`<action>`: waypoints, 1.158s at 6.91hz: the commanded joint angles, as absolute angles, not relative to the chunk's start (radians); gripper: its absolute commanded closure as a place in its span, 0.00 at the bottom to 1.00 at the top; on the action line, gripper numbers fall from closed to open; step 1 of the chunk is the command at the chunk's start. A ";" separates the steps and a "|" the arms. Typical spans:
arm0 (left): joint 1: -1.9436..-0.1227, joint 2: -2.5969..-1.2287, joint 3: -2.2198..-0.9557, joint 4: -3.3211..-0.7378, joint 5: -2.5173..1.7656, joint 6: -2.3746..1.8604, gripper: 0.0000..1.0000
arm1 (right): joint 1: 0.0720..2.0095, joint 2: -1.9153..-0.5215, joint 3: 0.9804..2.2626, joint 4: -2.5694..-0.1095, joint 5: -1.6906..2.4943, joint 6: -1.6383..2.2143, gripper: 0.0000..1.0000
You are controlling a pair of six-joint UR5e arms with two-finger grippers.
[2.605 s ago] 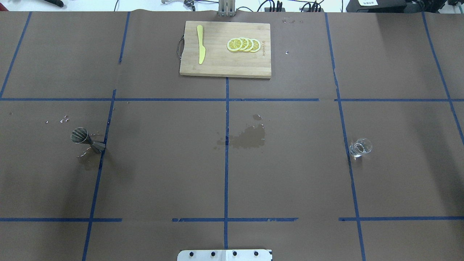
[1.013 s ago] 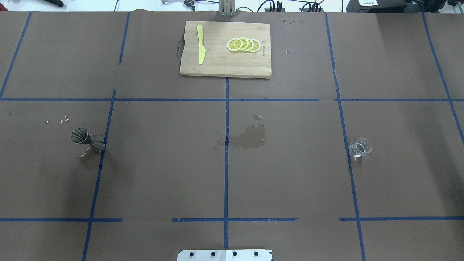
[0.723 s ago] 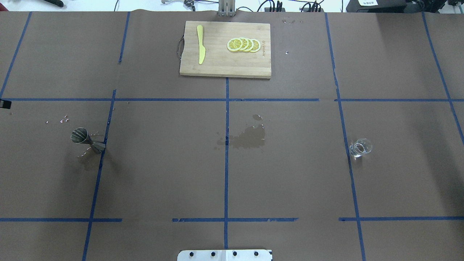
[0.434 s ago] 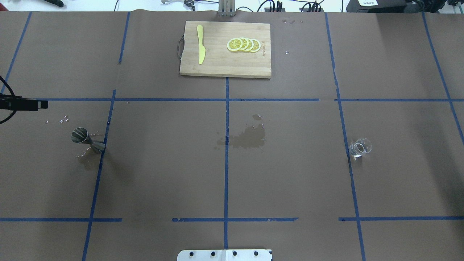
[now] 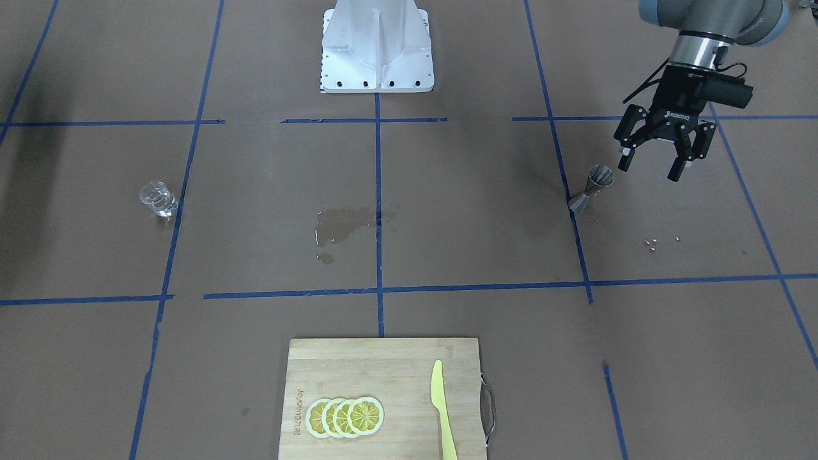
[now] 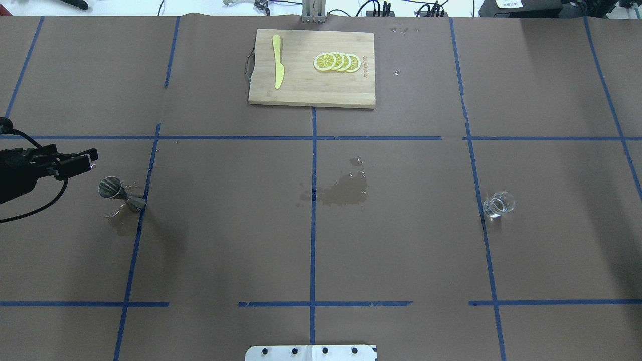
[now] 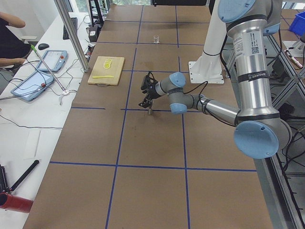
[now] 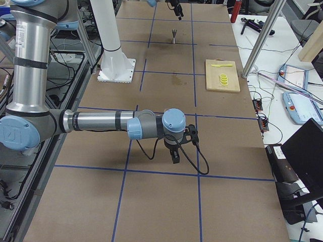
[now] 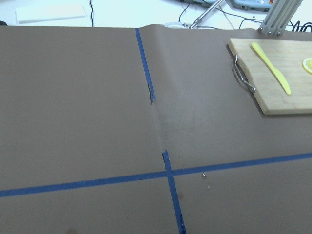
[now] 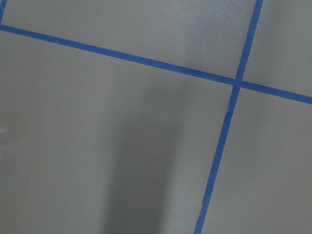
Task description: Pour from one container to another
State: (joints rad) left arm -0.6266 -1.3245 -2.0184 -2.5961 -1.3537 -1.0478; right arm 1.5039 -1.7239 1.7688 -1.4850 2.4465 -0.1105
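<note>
Hovering above the table (image 6: pixel 225 225), my left gripper (image 5: pixel 650 167) has its jaws spread wide and holds nothing; in the overhead view it is near the jigger (image 5: pixel 591 187), at its 10 o'clock, not touching. The jigger stands at the table's 9 o'clock, the cup (image 5: pixel 156 197) well apart at 3 o'clock. My right gripper (image 8: pixel 175 156) shows only from the side, with its jaws wide open. A board (image 6: pixel 311 67) lies at 12 o'clock.
</note>
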 commanded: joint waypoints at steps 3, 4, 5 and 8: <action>-0.200 -1.269 -2.017 -2.643 -0.659 -1.089 0.01 | 1.503 -1.723 1.767 -1.485 2.448 -0.110 0.00; -0.166 -1.270 -1.958 -2.643 -0.605 -1.156 0.01 | 1.503 -1.723 1.767 -1.485 2.448 -0.110 0.00; -0.149 -1.270 -1.921 -2.643 -0.579 -1.195 0.01 | 1.503 -1.723 1.766 -1.486 2.448 -0.110 0.00; -0.138 -1.324 -1.847 -2.643 -0.560 -1.239 0.01 | 1.503 -1.724 1.770 -1.485 2.450 -0.110 0.00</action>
